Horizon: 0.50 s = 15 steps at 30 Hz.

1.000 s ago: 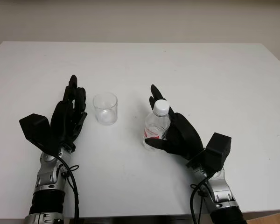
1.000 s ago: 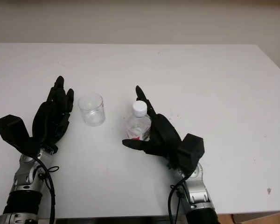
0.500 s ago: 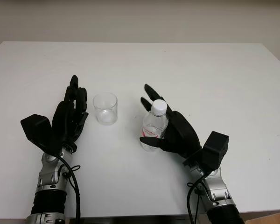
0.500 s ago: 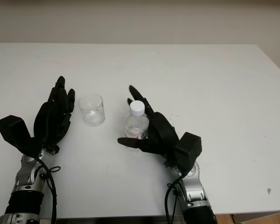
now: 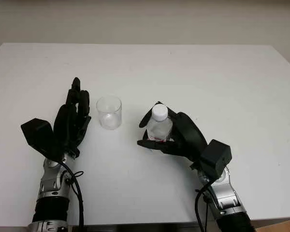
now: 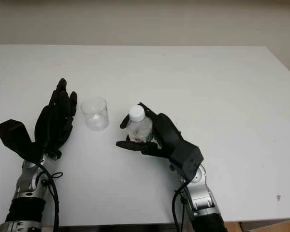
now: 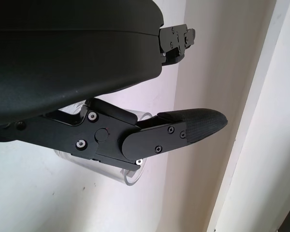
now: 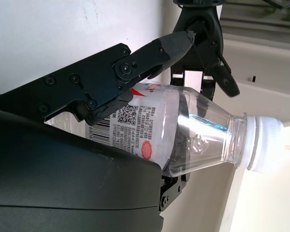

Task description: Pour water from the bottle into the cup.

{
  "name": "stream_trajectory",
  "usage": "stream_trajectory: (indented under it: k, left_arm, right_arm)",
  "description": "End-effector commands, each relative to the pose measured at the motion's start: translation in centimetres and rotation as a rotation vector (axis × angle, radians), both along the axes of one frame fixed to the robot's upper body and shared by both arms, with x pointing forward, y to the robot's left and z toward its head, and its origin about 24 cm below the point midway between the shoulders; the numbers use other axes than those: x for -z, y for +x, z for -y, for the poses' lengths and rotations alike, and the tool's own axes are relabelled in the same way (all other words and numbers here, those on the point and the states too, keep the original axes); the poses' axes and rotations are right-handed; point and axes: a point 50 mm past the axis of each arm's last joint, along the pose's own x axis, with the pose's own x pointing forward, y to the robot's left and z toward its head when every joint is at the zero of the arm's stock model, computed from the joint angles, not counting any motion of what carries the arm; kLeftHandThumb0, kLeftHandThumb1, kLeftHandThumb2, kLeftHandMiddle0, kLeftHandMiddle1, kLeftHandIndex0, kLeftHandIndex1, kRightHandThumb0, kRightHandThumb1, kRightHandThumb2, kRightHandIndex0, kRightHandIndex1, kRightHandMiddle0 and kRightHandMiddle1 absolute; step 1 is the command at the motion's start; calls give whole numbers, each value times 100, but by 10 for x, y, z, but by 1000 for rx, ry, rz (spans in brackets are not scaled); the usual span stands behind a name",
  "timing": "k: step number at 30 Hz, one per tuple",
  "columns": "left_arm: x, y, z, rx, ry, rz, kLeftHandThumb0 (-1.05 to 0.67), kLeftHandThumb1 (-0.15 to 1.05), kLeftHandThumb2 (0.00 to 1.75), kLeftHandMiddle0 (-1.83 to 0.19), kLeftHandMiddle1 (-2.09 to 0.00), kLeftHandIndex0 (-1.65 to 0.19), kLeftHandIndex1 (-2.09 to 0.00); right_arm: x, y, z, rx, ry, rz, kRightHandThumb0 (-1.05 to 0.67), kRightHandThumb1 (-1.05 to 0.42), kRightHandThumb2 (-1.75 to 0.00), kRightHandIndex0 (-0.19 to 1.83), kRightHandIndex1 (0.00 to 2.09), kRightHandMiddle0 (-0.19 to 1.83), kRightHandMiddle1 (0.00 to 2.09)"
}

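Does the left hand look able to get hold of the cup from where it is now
Probably yes. The left hand is open beside the cup with bare table between them; the right hand and bottle sit on the cup's other side.

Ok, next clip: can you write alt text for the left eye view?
The right robot hand grips a capped clear water bottle on a white table. A clear cup stands to the bottle's left, and the left robot hand is open beside the cup.
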Motion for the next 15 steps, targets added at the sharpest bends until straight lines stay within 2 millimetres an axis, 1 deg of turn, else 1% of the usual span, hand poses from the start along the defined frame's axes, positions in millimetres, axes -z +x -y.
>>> stream_trajectory:
  k: [1,4,6,11,13,15]
  left_arm:
    - [-4,0,-1,-7,-2,21,-68,105,60,12,-5,14,-6]
    - [-4,0,0,-7,0,20,-68,105,59,12,-6,13,-6]
    - [-4,0,0,-3,-4,20,-68,105,59,13,-5,14,-5]
    - [-3,0,0,-1,-9,20,-69,105,58,13,-5,15,-5]
    - [-3,0,0,-1,-8,19,-69,105,58,13,-5,14,-5]
    - [-3,0,0,0,-8,20,-69,105,58,13,-5,14,-5]
  right_arm:
    - [-1,1,0,0,2,10,-30,-105,-19,179,209,156,209]
    - [-1,5,-1,21,13,-1,-31,-105,-20,181,209,158,209]
    - [-3,10,-2,35,24,-8,-32,-105,-21,180,209,156,209]
    - [-12,29,-8,84,70,9,-32,-105,-26,180,209,156,209]
    - [-16,39,-13,115,94,16,-32,-105,-28,183,209,160,209]
    - [-21,50,-17,141,107,20,-33,-105,-35,183,209,162,209]
